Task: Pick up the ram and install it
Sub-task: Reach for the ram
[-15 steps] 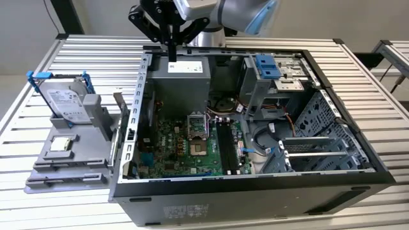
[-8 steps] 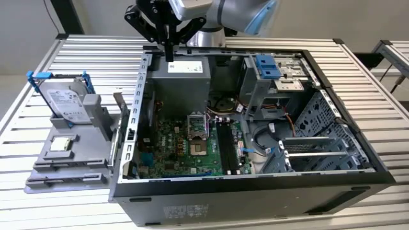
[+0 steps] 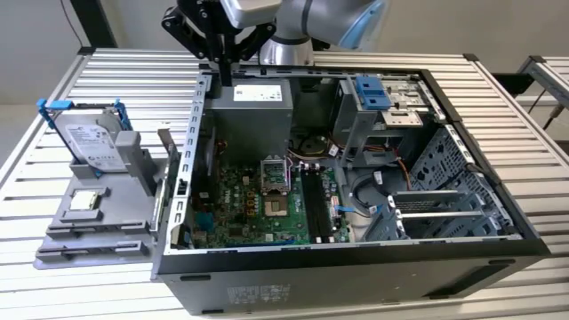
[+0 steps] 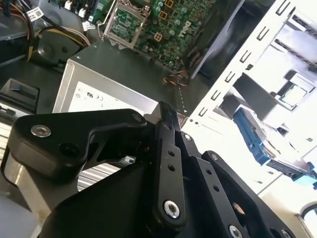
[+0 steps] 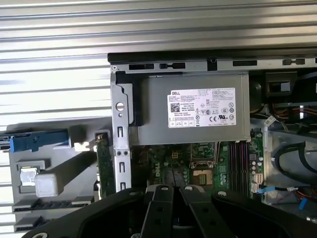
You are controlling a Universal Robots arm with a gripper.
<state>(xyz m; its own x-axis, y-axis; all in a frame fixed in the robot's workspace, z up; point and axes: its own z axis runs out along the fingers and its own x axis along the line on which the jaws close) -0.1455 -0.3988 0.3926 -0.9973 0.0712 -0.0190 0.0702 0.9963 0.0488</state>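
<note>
You see the arm [image 3: 320, 23] cut off by the exterior view's upper edge. In both wrist views the gripper [image 4: 166, 111] [image 5: 176, 189] runs off the picture's edge. Memory slots [image 3: 316, 200]: too small to tell filled from empty.

Got the arm [image 3: 307, 20] up at the top of the exterior view, wrist bent downward. Got the end effector [image 3: 228, 67] hanging pretty much straight down, black fingers [image 5: 162, 203] pinched together, nothing held between them. Looks just as pinched in both wrist views.
</note>
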